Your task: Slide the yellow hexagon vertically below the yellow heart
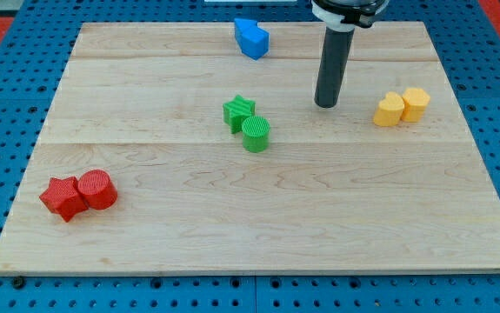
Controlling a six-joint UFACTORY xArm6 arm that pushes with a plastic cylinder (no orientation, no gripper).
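The yellow heart (389,109) and the yellow hexagon (416,103) sit side by side and touching at the view's right, the hexagon on the right and slightly higher. My tip (325,104) rests on the board to the left of the heart, about a block and a half's width away from it, touching no block.
A blue block (251,38) lies near the board's top edge. A green star (239,112) and a green cylinder (256,134) touch near the middle. A red star (63,197) and a red cylinder (97,189) touch at the bottom left. The wooden board (250,235) ends at blue pegboard.
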